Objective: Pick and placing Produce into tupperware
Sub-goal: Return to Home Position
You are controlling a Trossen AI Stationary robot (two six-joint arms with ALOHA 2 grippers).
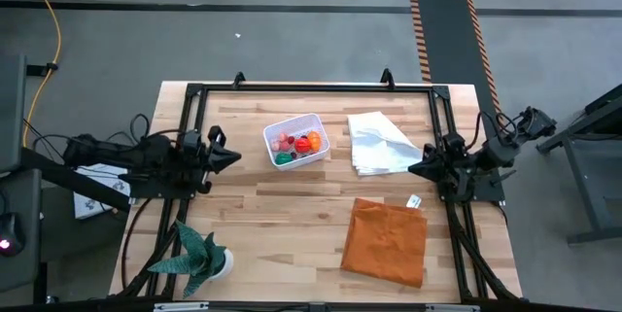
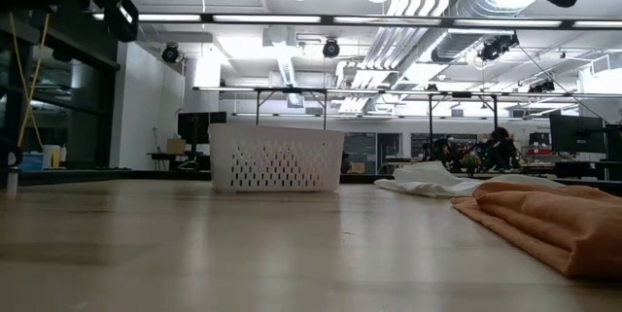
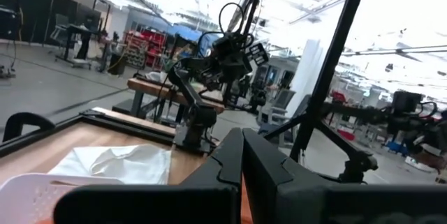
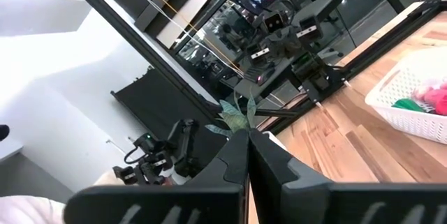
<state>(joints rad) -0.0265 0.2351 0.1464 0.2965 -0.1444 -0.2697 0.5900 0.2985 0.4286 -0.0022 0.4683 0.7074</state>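
Observation:
The white perforated tupperware (image 1: 295,141) stands on the table's far middle; its wall (image 2: 276,157) shows in the low view and a corner (image 4: 412,105) in the right wrist view. Inside lie the produce (image 1: 299,145): pink and red balls, one orange, one green. My left gripper (image 1: 237,156) is shut and empty, parked at the table's left side, pointing toward the tub. My right gripper (image 1: 412,168) is shut and empty at the table's right side, by the white cloth. The shut fingertips show in each wrist view (image 3: 242,135) (image 4: 248,135).
A crumpled white cloth (image 1: 379,143) lies right of the tub. An orange cloth (image 1: 386,240) lies at the near right. A green spiky potted plant (image 1: 202,257) stands at the near left corner. A black frame (image 1: 311,86) borders the table.

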